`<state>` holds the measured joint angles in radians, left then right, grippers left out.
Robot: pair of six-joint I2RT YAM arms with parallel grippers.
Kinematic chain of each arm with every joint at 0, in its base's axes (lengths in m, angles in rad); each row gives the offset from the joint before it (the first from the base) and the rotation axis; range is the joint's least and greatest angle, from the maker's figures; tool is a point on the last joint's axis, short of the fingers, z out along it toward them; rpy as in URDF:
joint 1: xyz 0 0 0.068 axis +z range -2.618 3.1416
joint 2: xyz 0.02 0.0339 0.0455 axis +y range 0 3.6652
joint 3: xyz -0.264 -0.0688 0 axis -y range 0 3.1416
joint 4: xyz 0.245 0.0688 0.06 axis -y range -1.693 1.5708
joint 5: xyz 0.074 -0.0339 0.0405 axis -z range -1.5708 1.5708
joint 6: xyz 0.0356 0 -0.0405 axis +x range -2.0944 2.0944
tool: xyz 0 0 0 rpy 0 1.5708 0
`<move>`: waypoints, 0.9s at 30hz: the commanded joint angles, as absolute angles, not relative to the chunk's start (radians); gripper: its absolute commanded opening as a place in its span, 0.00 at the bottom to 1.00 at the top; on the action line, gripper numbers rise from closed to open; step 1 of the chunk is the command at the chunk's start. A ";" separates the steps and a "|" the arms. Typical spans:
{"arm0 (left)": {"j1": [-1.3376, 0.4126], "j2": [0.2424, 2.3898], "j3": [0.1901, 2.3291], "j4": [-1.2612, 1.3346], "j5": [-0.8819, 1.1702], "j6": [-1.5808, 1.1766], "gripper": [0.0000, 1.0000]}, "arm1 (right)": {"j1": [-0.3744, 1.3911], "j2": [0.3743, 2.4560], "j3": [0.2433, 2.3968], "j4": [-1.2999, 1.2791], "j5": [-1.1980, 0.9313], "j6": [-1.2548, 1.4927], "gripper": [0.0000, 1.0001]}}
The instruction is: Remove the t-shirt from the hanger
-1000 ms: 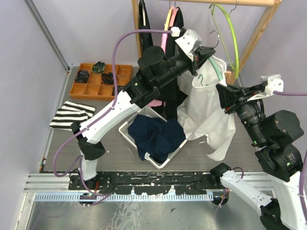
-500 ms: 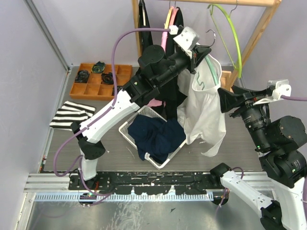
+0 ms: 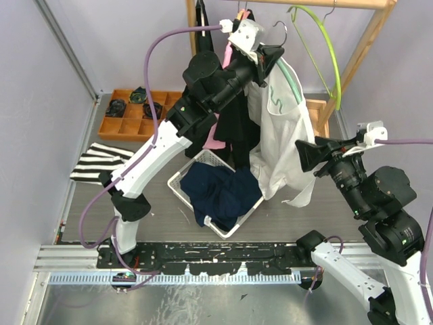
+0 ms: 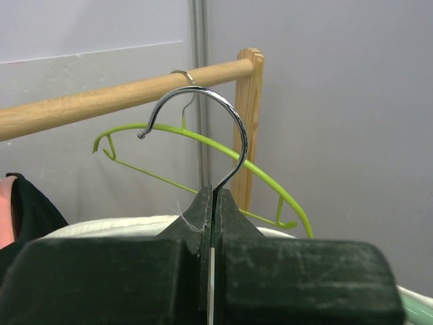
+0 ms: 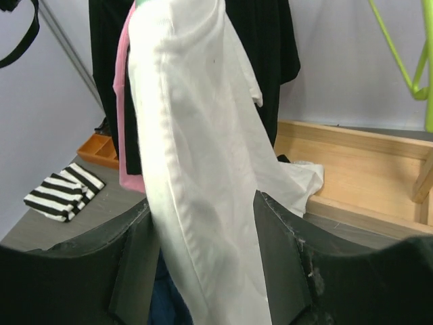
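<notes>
A white t-shirt [image 3: 281,135] hangs on a mint-green hanger [image 3: 292,88] with a metal hook [image 3: 279,27]. My left gripper [image 3: 267,57] is shut on the stem of that hook [image 4: 223,122], holding the hanger up near the wooden rail [image 4: 101,101]; the jaws meet tightly at the left gripper's tips [image 4: 213,193]. My right gripper [image 3: 302,154] stands open beside the shirt's lower right side. In the right wrist view the t-shirt [image 5: 196,135] hangs loosely between the spread fingers [image 5: 277,250] of the right gripper [image 5: 203,201], and they do not pinch it.
A white basket [image 3: 179,186] holding navy clothes [image 3: 223,189] sits under the shirt. Black and pink garments [image 3: 237,128] hang on the rack, along with a bare lime hanger [image 3: 325,47]. An orange tray [image 3: 128,125] and a striped cloth [image 3: 101,162] lie at the left.
The right gripper opened and let go of the shirt, which now hangs straight down. The left arm raised the hanger up and left toward the rail.
</notes>
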<state>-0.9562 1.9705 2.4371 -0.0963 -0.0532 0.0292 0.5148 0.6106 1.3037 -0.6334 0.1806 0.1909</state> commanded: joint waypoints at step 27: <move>-0.882 1.984 2.546 -0.048 -0.064 -0.027 0.00 | 0.504 0.456 1.190 -0.779 0.161 0.280 0.11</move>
